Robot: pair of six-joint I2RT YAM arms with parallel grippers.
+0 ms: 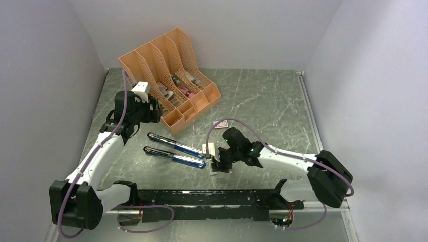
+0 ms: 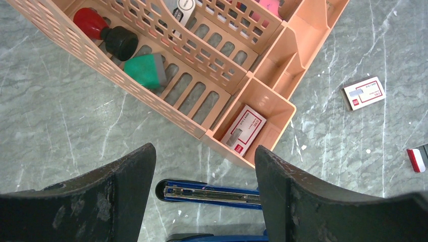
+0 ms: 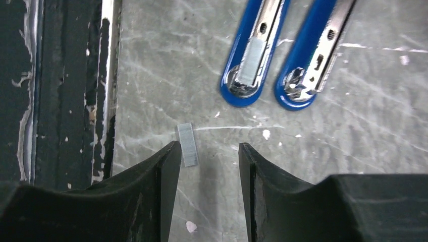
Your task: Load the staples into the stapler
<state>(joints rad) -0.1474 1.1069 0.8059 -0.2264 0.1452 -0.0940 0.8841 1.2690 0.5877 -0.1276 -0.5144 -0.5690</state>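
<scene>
Two long blue staplers lie opened flat on the table, side by side. In the right wrist view one rounded end of each shows, and a grey strip sits in the left channel. A short silvery strip of staples (image 3: 187,144) lies flat on the table just below them. My right gripper (image 3: 208,148) hovers over it, open, the strip lying against the left fingertip (image 3: 171,154), not pinched. My left gripper (image 2: 204,156) is open and empty above the staplers' far ends (image 2: 212,193), beside the organiser.
An orange desk organiser (image 1: 171,85) stands at the back left and holds stamps and a white-and-red box (image 2: 244,129). Another white-and-red box (image 1: 220,124) lies on the table behind the right gripper. A black rail (image 1: 202,199) runs along the near edge.
</scene>
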